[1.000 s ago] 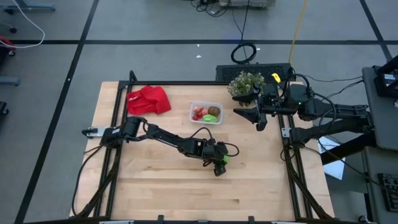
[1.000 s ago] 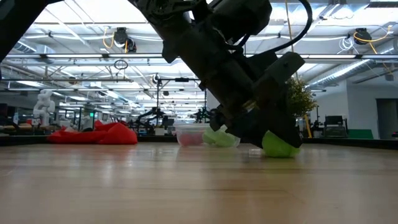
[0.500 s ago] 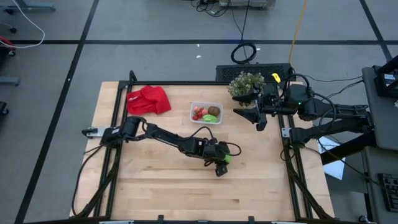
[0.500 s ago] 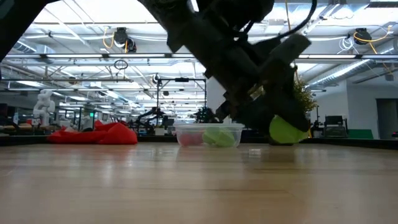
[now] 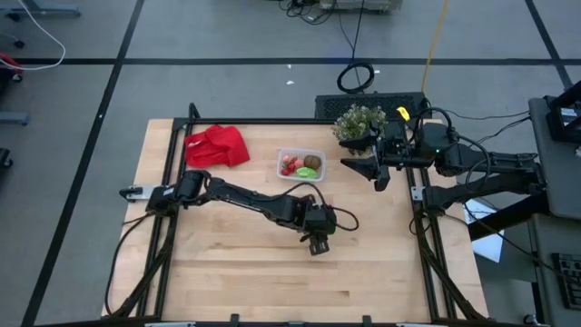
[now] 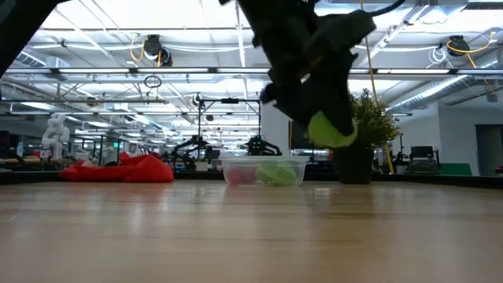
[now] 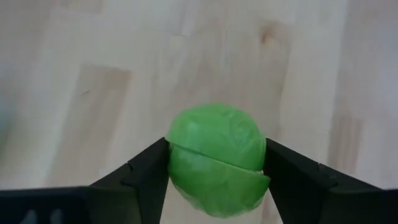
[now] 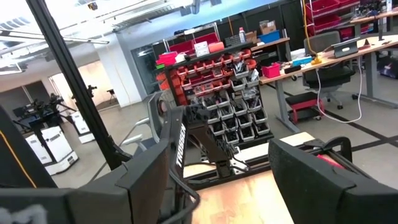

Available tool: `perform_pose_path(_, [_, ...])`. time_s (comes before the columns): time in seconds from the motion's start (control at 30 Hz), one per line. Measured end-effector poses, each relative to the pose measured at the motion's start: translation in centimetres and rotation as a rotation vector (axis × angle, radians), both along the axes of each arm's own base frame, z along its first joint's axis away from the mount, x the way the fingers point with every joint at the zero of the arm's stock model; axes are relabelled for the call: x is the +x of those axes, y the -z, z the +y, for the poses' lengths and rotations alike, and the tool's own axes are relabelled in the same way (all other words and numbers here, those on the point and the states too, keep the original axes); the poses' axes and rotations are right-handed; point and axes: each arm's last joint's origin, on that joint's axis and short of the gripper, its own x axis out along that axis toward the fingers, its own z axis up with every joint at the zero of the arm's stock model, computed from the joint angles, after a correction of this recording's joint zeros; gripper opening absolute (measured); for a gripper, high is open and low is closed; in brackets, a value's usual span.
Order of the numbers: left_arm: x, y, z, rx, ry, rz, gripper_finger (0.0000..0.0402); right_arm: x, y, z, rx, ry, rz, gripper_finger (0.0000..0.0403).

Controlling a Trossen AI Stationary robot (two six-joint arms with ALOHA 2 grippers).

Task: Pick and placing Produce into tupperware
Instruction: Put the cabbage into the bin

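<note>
Wooden counter (image 5: 227,272) holds the tupperware (image 5: 300,164). Above it, the left end effector (image 7: 216,171) squeezes a green ball (image 7: 216,158). By the plant (image 5: 359,121), the right end effector (image 5: 376,170) waits with fingers apart.

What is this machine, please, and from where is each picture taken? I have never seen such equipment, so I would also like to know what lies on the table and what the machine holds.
It is a robot with two dark arms at a wooden table. One picture looks down from above, one looks level along the tabletop, and two come from cameras on the wrists. The left gripper holds a green ball-shaped toy vegetable between its two fingers, lifted above the table. The right gripper waits open at the table's right edge, beside a potted plant. On the table lie a red cloth and a clear container with some toy produce inside.
</note>
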Motion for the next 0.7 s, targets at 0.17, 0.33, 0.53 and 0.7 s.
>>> perform_pose_path(0.17, [-0.7,-1.6,0.9,0.087,-0.021,0.1,0.0232,0.0,0.0,0.0,0.012,-0.001,0.0,0.0263])
perform_pose_path(0.33, [-1.4,-2.0,2.9,0.126,-0.052,0.215,0.0232,0.0,0.0,0.0,0.012,-0.001,0.0,0.0263])
perform_pose_path(0.53, [-2.0,-1.9,5.4,0.141,-0.079,0.303,0.0232,0.0,0.0,0.0,0.009,-0.001,0.0,0.0263])
perform_pose_path(0.7, [-2.5,-3.6,6.6,0.15,-0.084,0.28,0.0232,0.0,0.0,0.0,0.002,-0.001,0.002,0.0263])
